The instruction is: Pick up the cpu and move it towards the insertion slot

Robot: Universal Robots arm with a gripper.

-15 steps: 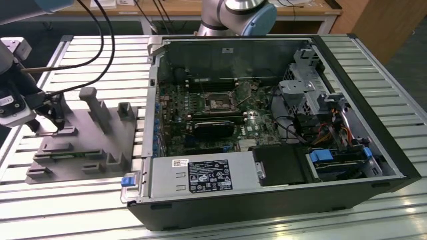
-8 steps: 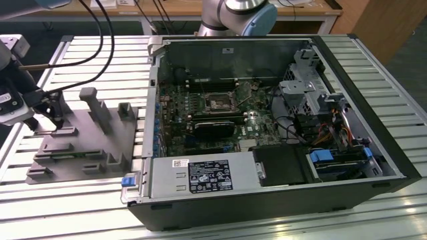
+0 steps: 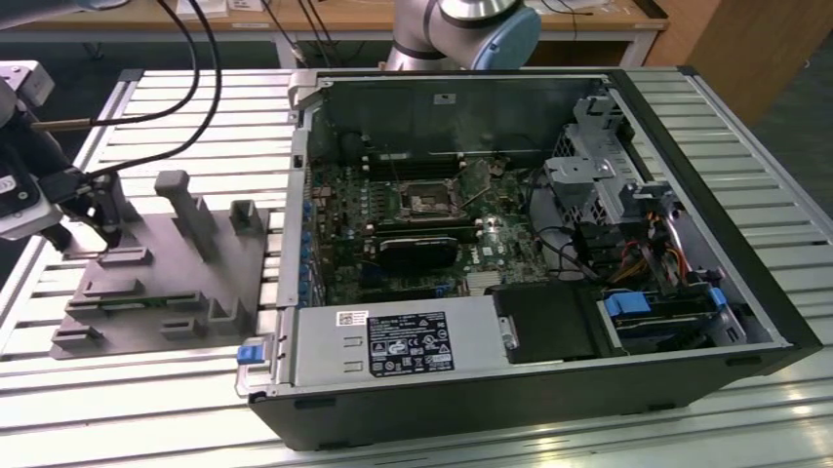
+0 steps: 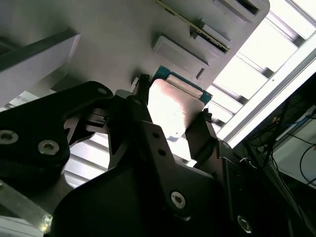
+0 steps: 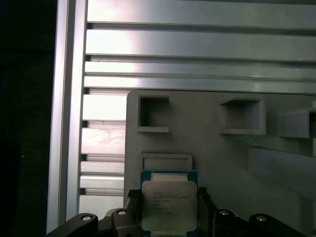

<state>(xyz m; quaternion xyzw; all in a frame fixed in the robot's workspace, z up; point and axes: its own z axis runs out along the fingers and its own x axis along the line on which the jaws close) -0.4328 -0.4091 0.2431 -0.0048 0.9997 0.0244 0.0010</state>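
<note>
Slatted worktop (image 3: 729,107), grey fixture (image 3: 156,283) near its edge — pick-up.
Gripper (image 5: 168,197) clamps cpu (image 5: 169,210), seemingly barely lifted; insertion slot (image 3: 427,202) well apart — needs level carry.

Both fingers (image 5: 133,210) grip cpu (image 5: 169,205), grey fixture (image 5: 212,158) behind.

Surface and material findings: bench, fixture and computer parts.

The cpu (image 5: 168,205) has a smooth, satin silvery metal lid, glaring bright in the second wrist view, over a blue-green board edge. The fingers (image 5: 203,212) are matt black with bright metal screw heads behind them. The fixture block (image 3: 170,283) is matt grey plastic. The bench (image 3: 131,400) is ribbed bare aluminium, semi-gloss and reflective. The computer case (image 3: 521,409) is matt black outside and dull bare sheet metal inside. The insertion slot (image 3: 426,202) has a shiny metal frame around a dark centre.
</note>
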